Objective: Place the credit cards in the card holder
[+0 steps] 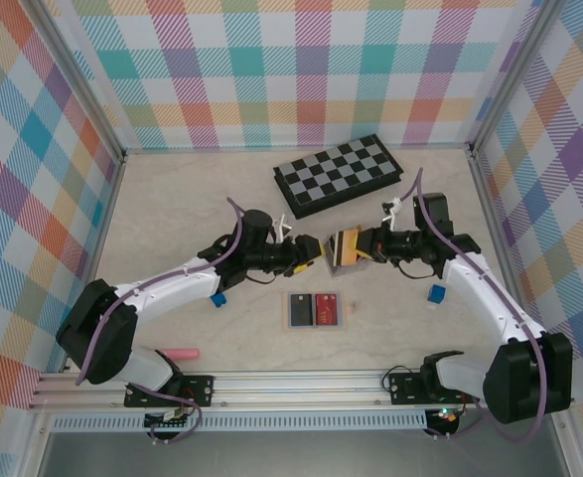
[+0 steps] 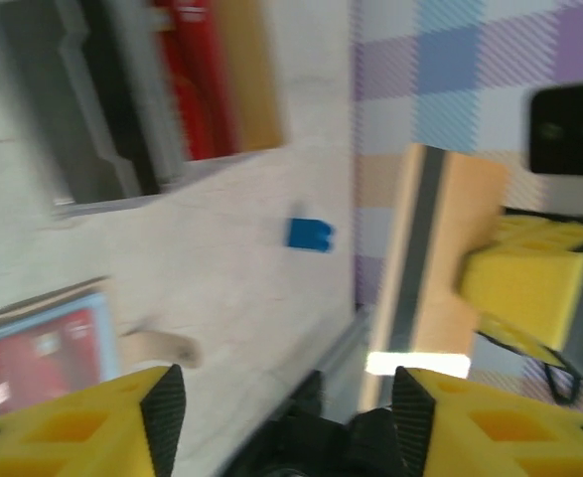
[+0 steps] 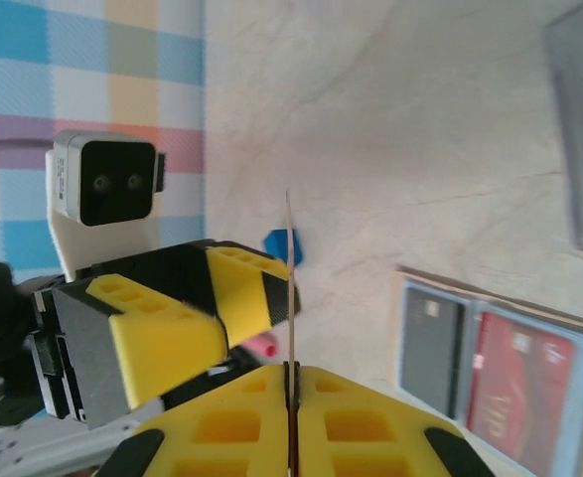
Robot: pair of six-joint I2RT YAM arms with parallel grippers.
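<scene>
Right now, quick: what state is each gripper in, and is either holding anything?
Left gripper: open, nothing between its fingers.
Right gripper: shut on a credit card, held off the table.

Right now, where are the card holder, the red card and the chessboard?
card holder (image 1: 346, 246): top external view, its middle.
red card (image 1: 326, 309): top external view, its middle.
chessboard (image 1: 339, 174): top external view, centre squares.

left end effector (image 2: 281, 399): fingers apart | right end effector (image 3: 291, 376): clamped on credit card (image 2: 465, 224)
</scene>
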